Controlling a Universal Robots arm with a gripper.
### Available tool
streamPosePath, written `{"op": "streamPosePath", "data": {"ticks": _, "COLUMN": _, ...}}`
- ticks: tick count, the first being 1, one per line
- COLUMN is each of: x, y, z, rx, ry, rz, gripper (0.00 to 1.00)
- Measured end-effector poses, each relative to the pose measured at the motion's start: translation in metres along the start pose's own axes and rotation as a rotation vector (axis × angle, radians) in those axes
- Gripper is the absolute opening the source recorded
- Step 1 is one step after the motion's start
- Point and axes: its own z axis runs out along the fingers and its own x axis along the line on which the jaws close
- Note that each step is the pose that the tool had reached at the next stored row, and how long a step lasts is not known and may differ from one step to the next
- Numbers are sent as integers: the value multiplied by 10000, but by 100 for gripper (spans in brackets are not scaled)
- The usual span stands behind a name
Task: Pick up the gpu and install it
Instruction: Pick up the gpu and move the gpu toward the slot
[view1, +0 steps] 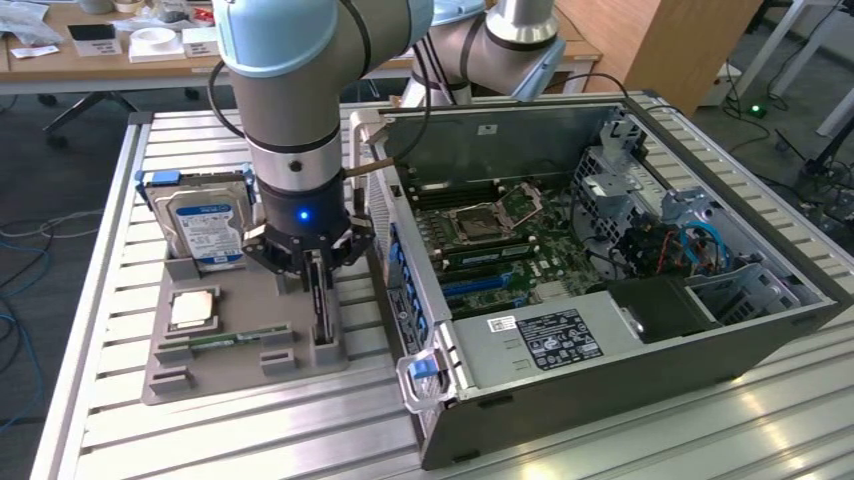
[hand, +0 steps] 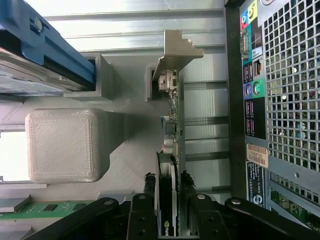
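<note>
One gripper (hand: 167, 181) at one gpu (hand: 175, 100) (on edge); one hard drive (view1: 203, 225)

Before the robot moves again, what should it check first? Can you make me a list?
1. The gripper is down over the graphics card: ok.
2. The card stands on edge in the gray holder: ok.
3. The card is held firmly: cannot tell.
4. The computer case has its side cover off: ok.
5. The blue slot inside looks free: ok.
6. The hard drive sits apart from the gripper: ok.
</note>
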Motion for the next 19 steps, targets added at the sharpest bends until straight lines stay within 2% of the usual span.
{"op": "streamPosePath", "data": {"ticks": 19, "x": 7, "y": 0, "z": 29, "rx": 1, "ry": 0, "rz": 1, "gripper": 33}}
